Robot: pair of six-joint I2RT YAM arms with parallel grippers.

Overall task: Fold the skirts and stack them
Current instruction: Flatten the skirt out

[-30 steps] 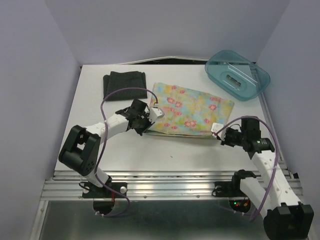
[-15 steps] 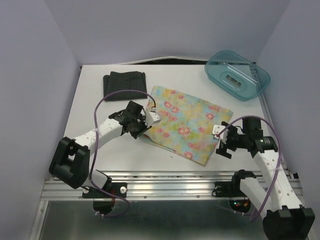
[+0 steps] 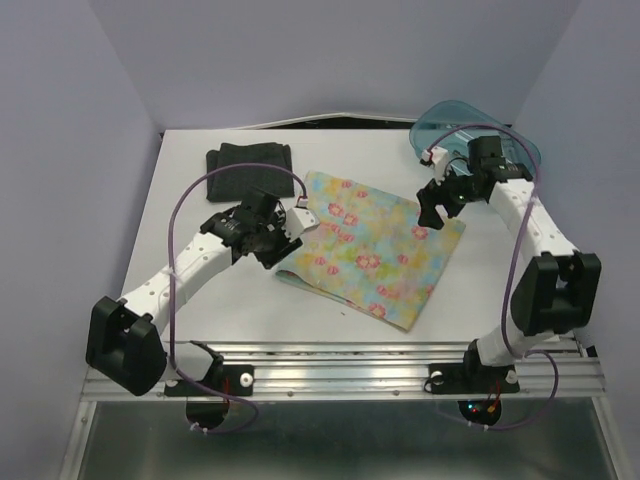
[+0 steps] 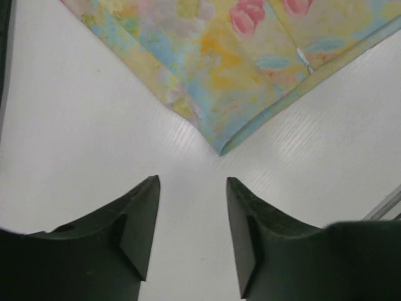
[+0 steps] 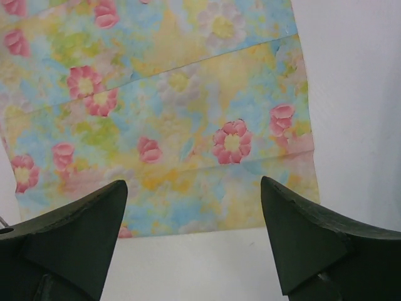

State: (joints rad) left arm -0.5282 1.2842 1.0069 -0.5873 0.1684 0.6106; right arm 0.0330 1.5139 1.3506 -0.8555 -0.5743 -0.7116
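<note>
At eleven o'clock on my white table point(image 3: 190, 290) the dark charcoal knit skirt point(image 3: 248, 160) lies folded into a small rectangle. My left gripper point(image 3: 283, 245) hovers with its fingers spread and empty, a corner of the pastel yellow floral-print cloth skirt point(image 3: 375, 250) just ahead of its tips. That skirt lies flat mid-table, skewed. My right gripper point(image 3: 432, 208) hangs over its two-o'clock corner, fingers wide apart, holding nothing. The translucent teal plastic bin point(image 3: 450, 112) sits at one o'clock.

Two skirts show, one dark skirt point(image 3: 248, 159) at upper left and one floral skirt point(image 3: 375, 250) at centre, plus one teal bin point(image 3: 450, 110) at upper right, one table point(image 3: 200, 300), and two grippers: left gripper point(image 4: 191, 188), right gripper point(image 5: 194, 188).
</note>
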